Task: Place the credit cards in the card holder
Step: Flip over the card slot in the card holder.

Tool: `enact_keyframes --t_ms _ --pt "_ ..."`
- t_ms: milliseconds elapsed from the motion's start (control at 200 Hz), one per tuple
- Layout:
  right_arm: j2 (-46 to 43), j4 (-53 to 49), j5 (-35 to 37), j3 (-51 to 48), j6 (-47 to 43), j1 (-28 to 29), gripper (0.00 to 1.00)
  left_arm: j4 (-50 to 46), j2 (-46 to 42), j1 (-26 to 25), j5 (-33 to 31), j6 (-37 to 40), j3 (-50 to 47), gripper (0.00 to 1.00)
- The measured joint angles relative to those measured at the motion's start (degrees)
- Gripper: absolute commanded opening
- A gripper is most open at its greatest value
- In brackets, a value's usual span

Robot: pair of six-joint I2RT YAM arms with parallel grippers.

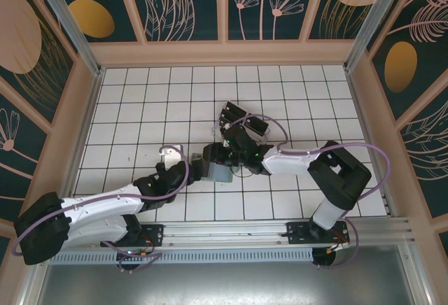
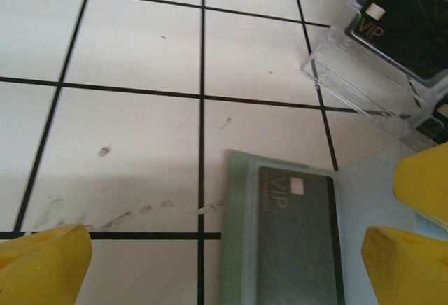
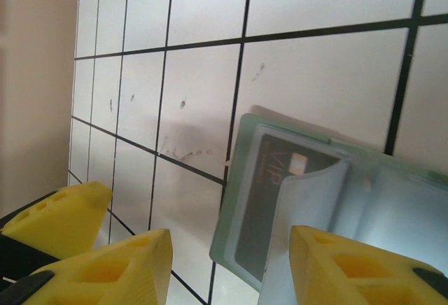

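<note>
Left end effector (image 2: 224,266) astride credit card (image 2: 297,242), bare tiles (image 2: 133,144) leftward

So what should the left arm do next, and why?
Probably move the left gripper toward the clear stand: its jaws stand open and empty, one credit card already lies in the card holder, and another card waits in the stand.

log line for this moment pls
left gripper open at card holder | right gripper at its flap | one credit card inside
</note>
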Motion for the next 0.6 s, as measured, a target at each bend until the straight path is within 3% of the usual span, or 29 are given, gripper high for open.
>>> enact_keyframes --t_ms 385,601 --pt "11.5 -1.3 -1.9 9.6 -0.9 0.1 0.48 -4.1 -4.4 0.0 -3.6 -3.8 -0.1 0.99" --pt "11.2 -3.3 -3.5 10.7 -3.6 -0.3 0.48 -4.1 -3.7 0.0 -3.8 -3.9 -0.1 0.98"
